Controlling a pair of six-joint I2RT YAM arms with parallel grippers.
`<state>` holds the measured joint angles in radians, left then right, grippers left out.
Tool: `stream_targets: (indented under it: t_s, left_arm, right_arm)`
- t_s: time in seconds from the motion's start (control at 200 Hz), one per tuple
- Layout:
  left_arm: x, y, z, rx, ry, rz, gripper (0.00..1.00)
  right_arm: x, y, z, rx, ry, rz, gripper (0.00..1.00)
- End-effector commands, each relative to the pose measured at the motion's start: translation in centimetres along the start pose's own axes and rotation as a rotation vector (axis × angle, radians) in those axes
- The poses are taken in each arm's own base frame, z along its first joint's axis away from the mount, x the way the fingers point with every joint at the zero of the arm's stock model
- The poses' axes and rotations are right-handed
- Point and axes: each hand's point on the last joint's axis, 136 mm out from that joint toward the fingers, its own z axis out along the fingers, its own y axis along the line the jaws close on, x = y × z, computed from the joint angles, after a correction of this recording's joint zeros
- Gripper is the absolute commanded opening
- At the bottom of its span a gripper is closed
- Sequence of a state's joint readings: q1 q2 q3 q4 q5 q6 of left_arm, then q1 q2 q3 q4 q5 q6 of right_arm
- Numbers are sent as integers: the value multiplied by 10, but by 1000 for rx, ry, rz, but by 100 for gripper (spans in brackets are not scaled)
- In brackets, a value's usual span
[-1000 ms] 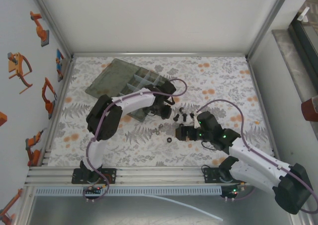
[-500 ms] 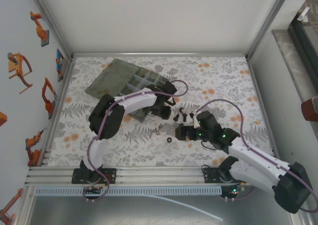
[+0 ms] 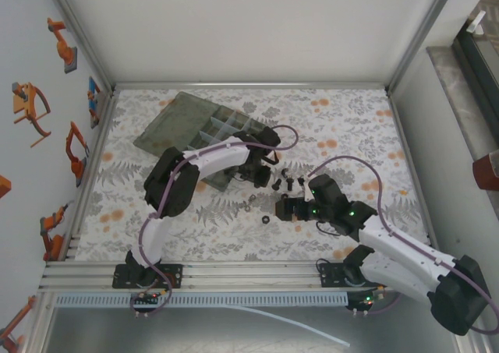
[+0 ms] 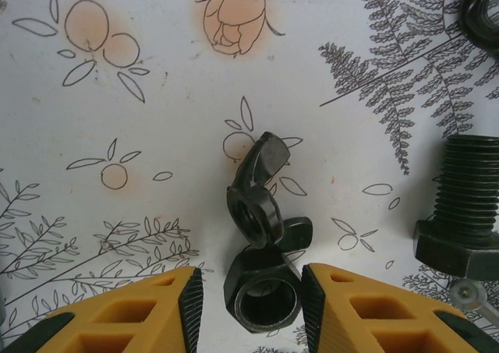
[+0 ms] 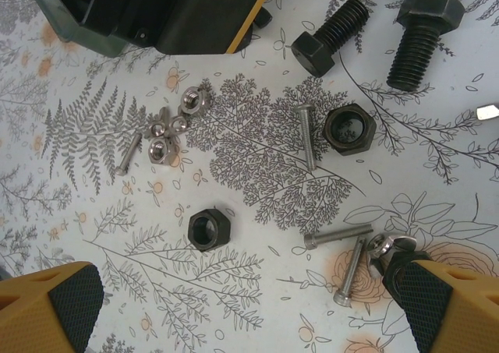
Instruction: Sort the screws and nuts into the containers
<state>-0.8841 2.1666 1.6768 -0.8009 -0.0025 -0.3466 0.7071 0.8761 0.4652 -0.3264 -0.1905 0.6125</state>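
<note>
- The left hand [image 4: 252, 283] was low over the flower-patterned desk [image 4: 117, 96]. Its yellow fingers stood partly open, straddling a black hex nut [image 4: 261, 297] that lay flat. One pad was at the nut's side and the other just clear of it, so nothing was clamped yet.
- A dark wing nut [image 4: 261, 189] lay touching the hex nut on its far side. A thick black bolt [image 4: 468, 205] lay near, to the right in the wrist view.
- The right hand [image 5: 245, 298] hung spread wide and empty above loose parts, among them slim silver screws [image 5: 308, 139] and a cluster of small silver nuts [image 5: 168, 127].
- The organiser box [image 3: 226, 127] sat with its lid open, just beside the left hand.
- The step in hand appeared to be picking up one nut. Sorting looked far from done, with many pieces loose on the desk.
- The next move likely called for a firm squeeze on the nut's flats and a straight lift that left the wing nut behind. The nut would then be carried to a compartment.
</note>
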Motion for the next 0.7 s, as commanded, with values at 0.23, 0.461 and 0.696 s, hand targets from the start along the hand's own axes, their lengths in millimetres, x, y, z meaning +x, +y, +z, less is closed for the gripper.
stream_targets:
  t_s: [0.23,0.461,0.696]
  left_arm:
    - [11,1,8,-19,49,21,27]
    - [9,5,-5,-14,12,6,22]
    - [9,6,-17,19,-29,-27,20]
  right_arm:
    - [-3,0,-4,6,-14,4,99]
    - [-1,-3,-6,9,-18,9,99]
    - [-1,-2,-5,7,-12,5,99]
